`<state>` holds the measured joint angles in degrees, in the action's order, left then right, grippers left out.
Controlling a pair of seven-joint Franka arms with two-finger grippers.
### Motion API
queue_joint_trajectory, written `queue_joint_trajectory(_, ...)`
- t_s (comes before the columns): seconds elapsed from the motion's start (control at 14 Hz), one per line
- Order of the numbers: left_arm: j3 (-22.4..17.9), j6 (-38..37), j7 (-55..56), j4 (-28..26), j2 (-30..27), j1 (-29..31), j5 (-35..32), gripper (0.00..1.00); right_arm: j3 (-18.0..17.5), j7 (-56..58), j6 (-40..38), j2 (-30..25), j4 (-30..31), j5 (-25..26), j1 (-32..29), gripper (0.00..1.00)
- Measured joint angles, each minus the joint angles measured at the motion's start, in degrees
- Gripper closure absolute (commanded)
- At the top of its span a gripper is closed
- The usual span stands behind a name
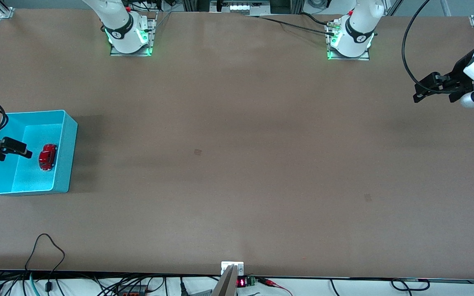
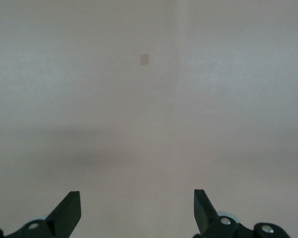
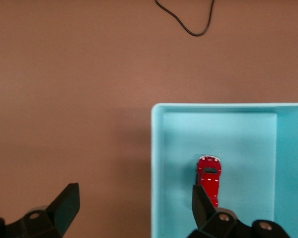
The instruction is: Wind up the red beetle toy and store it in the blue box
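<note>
red beetle toy (image 3: 209,178) in blue box (image 1: 69,154), part hidden | right gripper (image 1: 19,150) wide, empty | left gripper (image 1: 424,91) wide

The red beetle toy (image 1: 47,156) lies in the blue box (image 1: 67,154), right tool (image 1: 22,150) over it.

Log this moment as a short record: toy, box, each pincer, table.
toy: red beetle toy lies inside the blue box, ungripped
box: open-top, at the right arm's end of the table
right pincer: open, over the box, beside the toy
left pincer: open, empty, waiting over bare table at the left arm's end
</note>
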<state>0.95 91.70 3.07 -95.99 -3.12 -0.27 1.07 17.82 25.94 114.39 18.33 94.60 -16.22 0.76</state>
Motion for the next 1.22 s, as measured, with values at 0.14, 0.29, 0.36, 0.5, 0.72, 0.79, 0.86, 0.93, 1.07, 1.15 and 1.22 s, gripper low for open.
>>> queue_joint_trajectory(0.14,0.0,0.0,0.0,0.0,0.0,0.0,0.0,0.0,-3.1,-7.2,-2.8,-2.3,-0.1,2.3,0.3,0.0)
queue_joint_trajectory(0.29,0.0,0.0,0.0,0.0,0.0,0.0,0.0,0.0,-6.8,-15.9,-5.8,-4.6,-0.2,5.3,0.4,0.0)
queue_joint_trajectory(0.36,0.0,0.0,0.0,0.0,0.0,0.0,-0.2,0.0,-7.9,-19.1,-8.2,-5.7,-0.6,6.2,0.5,0.0)
queue_joint_trajectory(0.5,0.0,0.0,0.0,0.0,0.0,0.0,-1.2,0.0,-8.1,-23.7,-16.1,-7.2,-3.2,6.5,0.6,0.0)
queue_joint_trajectory(0.72,0.0,0.0,0.0,0.2,0.1,-0.1,-1.2,0.0,-7.2,-27.5,-28.9,-8.6,-8.5,7.3,0.1,0.0)
queue_joint_trajectory(0.79,0.1,0.0,0.0,0.3,0.2,-0.2,-1.2,0.0,-7.2,-27.6,-30.3,-9.1,-9.3,8.8,0.0,0.0)
queue_joint_trajectory(0.86,0.1,0.0,0.0,0.4,0.4,-0.2,-1.2,0.0,-7.4,-27.5,-30.5,-9.6,-9.6,10.9,0.0,0.0)
queue_joint_trajectory(0.93,0.1,0.0,0.0,0.5,0.5,-0.2,-1.3,0.0,-7.8,-27.2,-30.4,-10.0,-9.7,12.7,0.1,0.0)
queue_joint_trajectory(1.07,0.1,0.0,0.0,0.6,0.6,-0.2,-1.3,0.0,-9.3,-26.9,-29.6,-10.0,-9.5,14.4,0.1,0.0)
queue_joint_trajectory(1.15,0.1,0.0,0.0,0.6,0.6,-0.2,-1.3,0.0,-9.8,-26.8,-29.0,-9.9,-9.3,14.8,0.1,0.0)
queue_joint_trajectory(1.22,0.1,0.0,0.0,0.6,0.6,-0.2,-1.3,0.0,-9.9,-26.5,-28.0,-10.0,-8.9,15.0,0.1,0.0)
